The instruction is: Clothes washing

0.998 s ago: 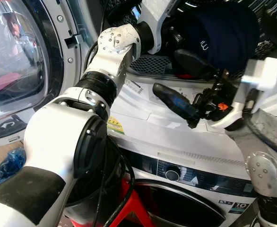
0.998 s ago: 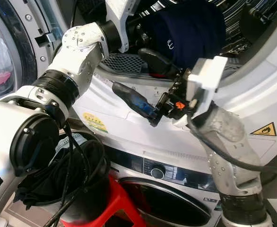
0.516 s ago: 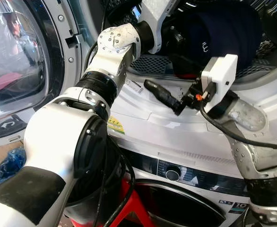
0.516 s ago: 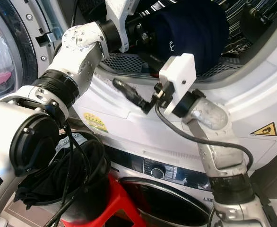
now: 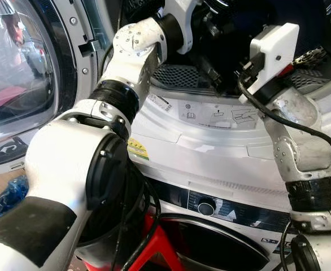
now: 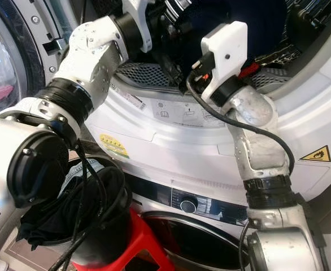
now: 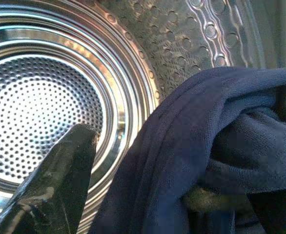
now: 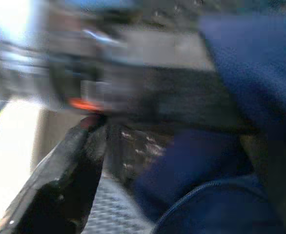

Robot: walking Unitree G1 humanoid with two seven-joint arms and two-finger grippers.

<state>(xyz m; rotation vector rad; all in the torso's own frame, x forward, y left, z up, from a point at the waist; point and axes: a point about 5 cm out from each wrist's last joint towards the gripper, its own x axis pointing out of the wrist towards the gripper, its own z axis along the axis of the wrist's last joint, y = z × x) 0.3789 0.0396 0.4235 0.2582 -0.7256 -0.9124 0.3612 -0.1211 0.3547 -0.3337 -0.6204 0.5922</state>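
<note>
A dark navy garment (image 7: 221, 146) lies bunched inside the upper machine's steel drum (image 7: 50, 97). My left arm reaches through the round opening. My left gripper (image 7: 172, 165) is deep in the drum, open, with one black finger (image 7: 55, 185) bare against the perforated wall. The cloth drapes over where the other finger lies. My right gripper (image 5: 217, 76) is at the drum's mouth, just over the grey rim, beside the left wrist. In the blurred right wrist view one of its fingers (image 8: 70, 185) shows, and navy cloth (image 8: 250, 73) covers the other side. It looks open.
The upper machine's glass door (image 5: 18, 73) stands swung open on the left. A second machine with a control knob (image 5: 206, 207) sits below. A black basket of dark clothes (image 6: 92, 209) rests on a red stool (image 5: 160, 248), close under my left arm.
My right arm has swung up and inward, carrying its gripper from in front of the white front panel into the drum's mouth. My left arm has pushed slightly higher and deeper.
</note>
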